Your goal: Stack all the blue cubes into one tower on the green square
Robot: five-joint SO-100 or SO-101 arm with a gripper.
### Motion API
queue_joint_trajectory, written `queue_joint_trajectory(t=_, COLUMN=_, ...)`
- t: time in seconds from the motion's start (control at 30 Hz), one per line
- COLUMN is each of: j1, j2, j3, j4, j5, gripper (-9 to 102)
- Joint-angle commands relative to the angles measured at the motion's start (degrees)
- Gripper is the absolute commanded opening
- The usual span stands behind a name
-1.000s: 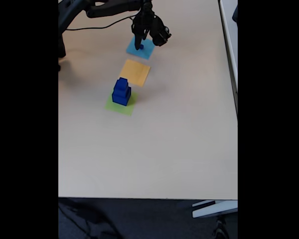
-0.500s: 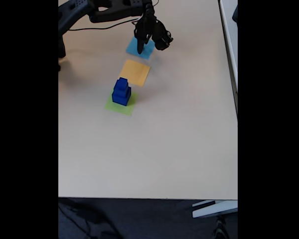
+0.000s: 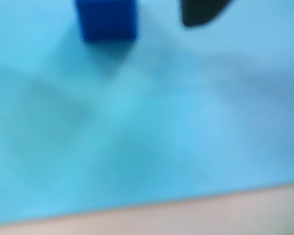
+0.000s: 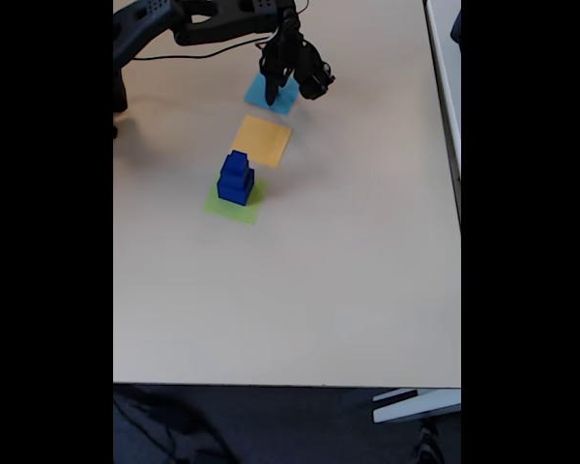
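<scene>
Claw over the small cube, fetch step.

Claw (image 4: 271, 95), grip state unclear, hangs above the light blue square (image 4: 282, 97); small cube (image 3: 107, 19) lies there. Tower (image 4: 236, 179) on green square (image 4: 234, 205) at 7 o'clock. Next: close, lift, carry.

The fixed view looks down from high at the near edge of the surface (image 4: 300, 300), facing the arm (image 4: 203, 21) at the far end, from well back. The wrist view sits very close over the light blue square (image 3: 152, 127), blurred, with a strip of surface along its bottom edge. Both views share that light blue square (image 4: 256, 92) at the far end.
</scene>
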Motion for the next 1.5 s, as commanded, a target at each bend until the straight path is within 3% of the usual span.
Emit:
queue_joint_trajectory(t=0.0, j1=-0.79, j2=1.67, j3=-3.16, j4=0.44, j5=0.62, gripper=22)
queue_joint_trajectory(t=0.4, j1=-1.05, j2=1.58, j3=-3.16, j4=0.53, j5=0.79, gripper=20)
queue_joint_trajectory(t=0.8, j1=-0.62, j2=0.35, j3=-3.78, j4=0.35, j5=0.0, gripper=0)
queue_joint_trajectory(t=1.47, j1=1.85, j2=3.87, j3=-6.77, j4=3.16, j5=-6.42, gripper=0)
